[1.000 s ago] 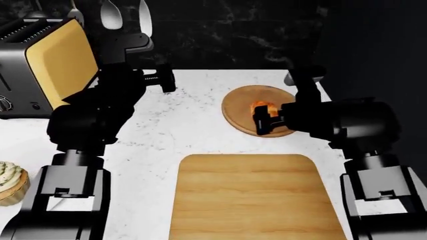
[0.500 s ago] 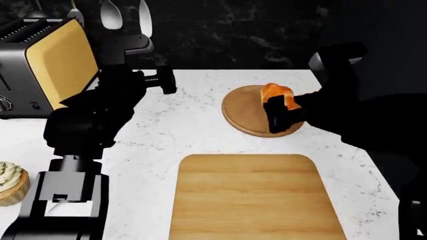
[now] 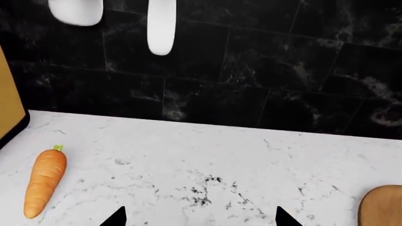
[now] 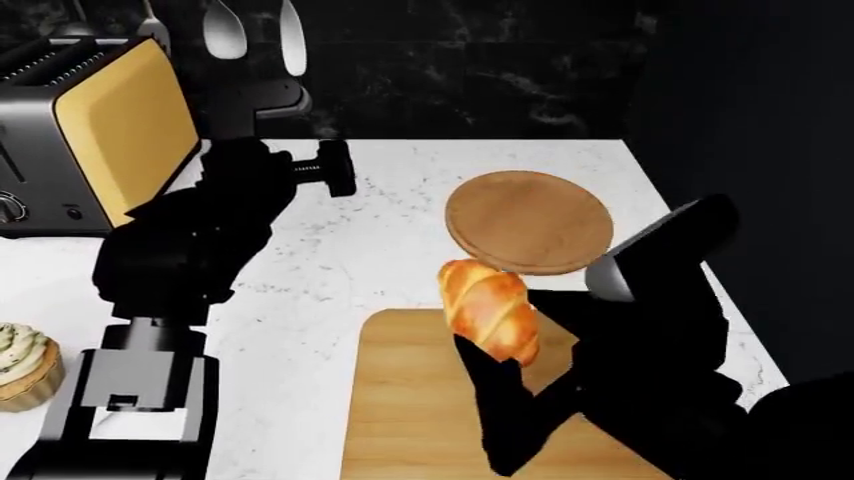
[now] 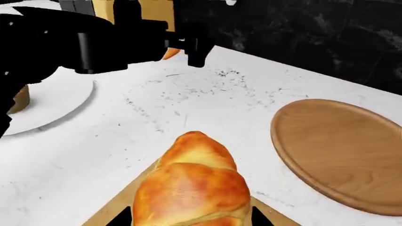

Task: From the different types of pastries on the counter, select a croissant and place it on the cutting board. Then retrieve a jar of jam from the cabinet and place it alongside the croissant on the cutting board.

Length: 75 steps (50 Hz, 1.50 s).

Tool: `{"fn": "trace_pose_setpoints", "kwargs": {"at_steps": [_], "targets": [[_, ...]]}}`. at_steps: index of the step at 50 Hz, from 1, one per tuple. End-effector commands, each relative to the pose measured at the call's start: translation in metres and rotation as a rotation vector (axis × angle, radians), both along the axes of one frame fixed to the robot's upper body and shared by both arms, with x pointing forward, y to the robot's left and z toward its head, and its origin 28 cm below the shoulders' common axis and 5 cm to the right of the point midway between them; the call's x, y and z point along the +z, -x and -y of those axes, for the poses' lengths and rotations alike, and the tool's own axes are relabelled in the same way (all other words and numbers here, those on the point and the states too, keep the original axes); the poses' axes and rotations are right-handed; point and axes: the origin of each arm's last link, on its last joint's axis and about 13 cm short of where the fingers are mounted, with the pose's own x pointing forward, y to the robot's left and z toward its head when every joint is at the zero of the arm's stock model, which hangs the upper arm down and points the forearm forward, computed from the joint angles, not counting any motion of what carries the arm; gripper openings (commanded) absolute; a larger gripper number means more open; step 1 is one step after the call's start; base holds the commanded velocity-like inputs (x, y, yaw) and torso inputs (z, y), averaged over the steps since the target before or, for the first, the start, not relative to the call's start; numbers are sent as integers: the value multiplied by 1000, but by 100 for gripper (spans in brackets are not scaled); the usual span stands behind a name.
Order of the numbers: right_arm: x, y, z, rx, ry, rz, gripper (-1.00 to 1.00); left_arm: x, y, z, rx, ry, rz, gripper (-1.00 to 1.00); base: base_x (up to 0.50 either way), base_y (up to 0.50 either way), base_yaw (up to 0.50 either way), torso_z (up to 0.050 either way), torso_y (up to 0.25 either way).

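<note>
Far left on the white marble counter point(image 4: 347, 260) stands a toaster point(image 4: 80, 130) w/ a yellow side panel. In front of it, near the edge, sits the frosted cupcake point(image 4: 24, 365) in its tan wrapper. A carrot point(image 3: 45, 181) lies on the marble close to the toaster's base, seen from the left wrist cam. 2 pale utensils point(image 4: 254, 35) hang against the black tiled wall behind.

The left arm reaches fwd over the counter. The left tool point(image 3: 199, 220) hovers above bare marble w/ its 2 fingertips spread wide apart & nothing between them.

Centre-front lies the cutting board point(image 4: 400, 400), light wood, rounded corners, flat on the counter. Behind it & a bit to the right is the round wooden plate point(image 4: 530, 220), darker, w/ nothing on it, just apart from the board's far edge.

The croissant point(image 4: 490, 308) is held in the air over the board's far part, golden & glossy, its tip pointing toward the plate. The right tool point(image 5: 188, 217) is clamped on it from below, dark fingers on either side of the pastry. The croissant doesn't touch the board. The right arm fills the lower right corner, covering much of the board's right side.
</note>
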Motion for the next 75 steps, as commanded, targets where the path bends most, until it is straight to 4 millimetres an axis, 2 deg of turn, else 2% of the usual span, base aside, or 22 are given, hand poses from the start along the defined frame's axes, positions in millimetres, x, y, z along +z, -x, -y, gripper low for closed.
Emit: {"fn": "trace_pose_setpoints", "kwargs": {"at_steps": [1,10,20,21,32,37,43,46,50,54,56,59,62,67,70,75], "targets": [[-25,52,11,7,179,-142,-100,-4,0,0,-2,0,-9,100,-11,-37,-44,-11,0],[-35,55,0,112,194,-196,-100,-8,-1,1,-2,-6,-14,100,-1,-42,-41,-12,0],[-37,49,4,72,186,-199,-100,-8,0,1,-2,-8,-13,100,1,-45,-37,-13,0],[-37,49,4,69,187,-198,100,-8,0,1,-1,-9,-13,100,-11,-45,-39,-14,0],[-31,51,3,47,183,-170,100,-8,1,0,-2,-8,-15,100,0,0,0,-3,0],[-19,53,2,43,183,-103,100,-8,1,0,-2,-9,-15,100,0,0,0,0,2],[6,57,-6,67,177,41,100,-8,2,0,-4,-11,-13,100,0,0,0,0,2],[21,50,-3,-30,145,164,100,-6,3,0,-7,-6,-10,100,0,0,0,0,0],[29,36,1,-129,125,267,100,-1,7,0,-16,-3,2,100,0,0,0,0,0],[36,34,3,-189,126,348,100,-1,8,1,-23,-4,5,100,0,0,0,5,0],[44,41,6,-236,114,403,100,0,10,2,-27,-2,6,100,0,0,0,0,0],[57,55,17,-412,126,511,100,5,15,1,-37,14,17,100,0,0,0,8,0],[68,59,23,-492,118,583,100,13,22,-1,-50,39,36,100,0,0,0,11,4],[74,43,26,-576,109,667,100,31,38,-9,-86,104,89,100,0,0,0,11,4],[73,33,27,-608,101,689,100,40,55,-13,-110,137,126,100,0,0,0,7,8],[68,23,24,-631,98,751,100,45,85,-20,-148,193,180,100,-73,-1,0,7,6]]}}
